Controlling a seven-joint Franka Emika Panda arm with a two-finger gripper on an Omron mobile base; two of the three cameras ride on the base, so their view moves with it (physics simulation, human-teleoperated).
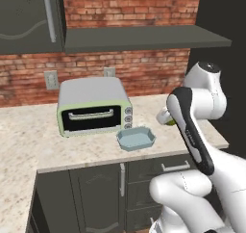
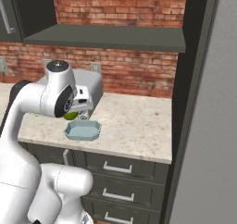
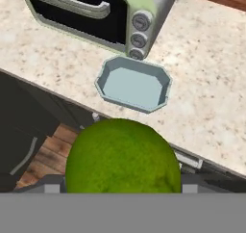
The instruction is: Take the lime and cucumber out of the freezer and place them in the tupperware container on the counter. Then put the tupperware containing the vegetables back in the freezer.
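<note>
I have the lime point(image 3: 123, 155) clamped in the gripper point(image 3: 123, 188), jaws spread wide around it, carried above the surface point(image 3: 211, 73) edge short of the empty tupperware container point(image 3: 133, 84); next: advance over it, lower, release.

Pale green toaster oven point(image 1: 93, 107) below a dark shelf point(image 1: 144, 37), brick wall point(image 1: 129, 6) behind

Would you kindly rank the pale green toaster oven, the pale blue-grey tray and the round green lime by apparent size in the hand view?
1. Pale green toaster oven, cropped by the frame.
2. Round green lime, though it looms large only through nearness to the camera.
3. Pale blue-grey tray.
</note>
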